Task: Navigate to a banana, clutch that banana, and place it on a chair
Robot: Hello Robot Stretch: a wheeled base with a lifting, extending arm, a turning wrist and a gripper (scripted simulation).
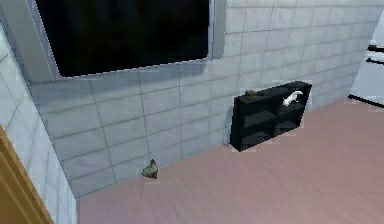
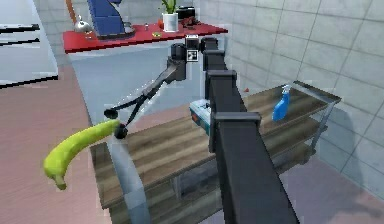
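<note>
Holding the banana [image 2: 72,152] at its far end, the gripper [image 2: 118,126] has the fruit hanging clear of every surface, just past the fingertips on the side away from the arm [image 2: 235,140]. The grasp step looks done, with the fingers closed on the banana's end. The wooden table [image 2: 165,150] lies below the gripper and toward the arm, and the banana is off its edge, probably kept high so it clears the top for travel. A blue spray bottle [image 2: 283,103] is well apart from the gripper, across the arm, and a small teal box [image 2: 200,115] is near, beside the arm. A red counter [image 2: 100,40] stands beyond the gripper. Ahead are a tiled wall [image 1: 150,110] and a black shelf [image 1: 270,115]. Next, in my judgement, comes driving to a chair. The risk is the banana knocking the table edge on a turn.
</note>
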